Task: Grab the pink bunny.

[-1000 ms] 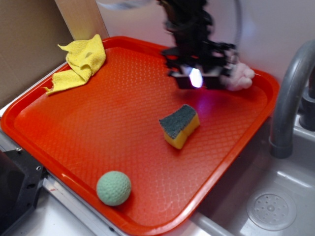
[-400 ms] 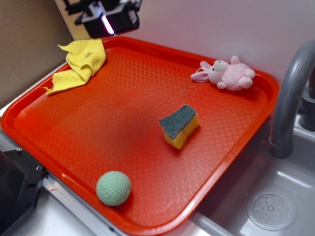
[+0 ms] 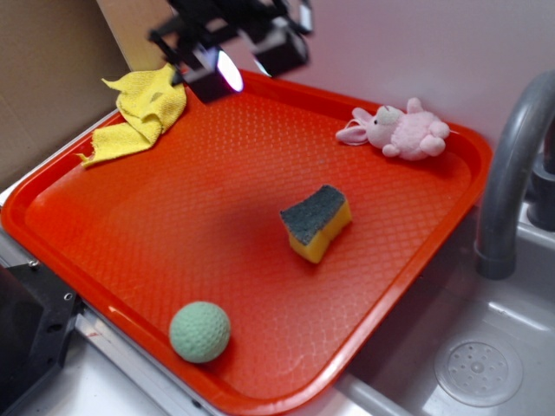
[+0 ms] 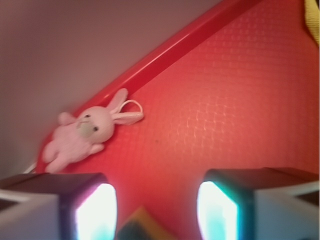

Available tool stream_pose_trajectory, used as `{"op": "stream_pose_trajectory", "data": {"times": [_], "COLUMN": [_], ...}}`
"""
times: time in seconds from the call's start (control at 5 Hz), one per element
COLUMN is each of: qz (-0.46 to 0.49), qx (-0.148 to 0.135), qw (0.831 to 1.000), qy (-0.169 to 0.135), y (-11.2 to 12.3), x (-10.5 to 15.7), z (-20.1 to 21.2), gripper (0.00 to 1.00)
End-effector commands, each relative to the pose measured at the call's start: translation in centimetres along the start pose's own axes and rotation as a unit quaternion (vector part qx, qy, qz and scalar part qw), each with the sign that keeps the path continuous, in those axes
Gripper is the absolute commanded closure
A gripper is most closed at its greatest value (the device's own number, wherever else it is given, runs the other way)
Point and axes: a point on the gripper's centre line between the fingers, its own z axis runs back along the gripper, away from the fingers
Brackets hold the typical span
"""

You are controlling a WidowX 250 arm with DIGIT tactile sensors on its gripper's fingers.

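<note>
The pink bunny (image 3: 399, 130) lies on its side at the far right corner of the red tray (image 3: 104, 286), ears pointing left. In the wrist view the pink bunny (image 4: 82, 135) sits at the left by the tray rim (image 4: 170, 47), well ahead of the jaws. My gripper (image 3: 234, 54) hangs high over the tray's far left part, far to the left of the bunny. My gripper (image 4: 157, 207) is open, with only tray surface and a corner of the sponge showing between its glowing fingers.
A yellow and green sponge (image 3: 316, 223) rests mid-tray. A green ball (image 3: 200, 331) sits near the front edge. A yellow cloth (image 3: 143, 110) is bunched at the far left corner. A grey faucet (image 3: 507, 173) and sink (image 3: 477, 368) stand to the right.
A second ago the gripper was over the bunny, hiding most of it. It swung away to the far left, and has now come back a little to the right. The bunny lies uncovered.
</note>
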Motion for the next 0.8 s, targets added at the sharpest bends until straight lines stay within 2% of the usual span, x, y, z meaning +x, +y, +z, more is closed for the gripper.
{"op": "stream_pose_trajectory", "data": {"times": [0.0,0.2,0.4,0.6], "qz": [0.014,0.016,0.009,-0.01], "qx": [-0.015,0.007,0.011,0.003], "qw": [0.999,0.999,0.999,1.0], "qy": [-0.032,-0.037,-0.037,-0.027], "y": [-3.4,-3.4,-3.8,-4.7], "x": [3.1,4.0,4.3,3.7], "z": [-1.7,-3.0,-4.7,-6.2], "gripper": [0.0,0.0,0.0,0.0]}}
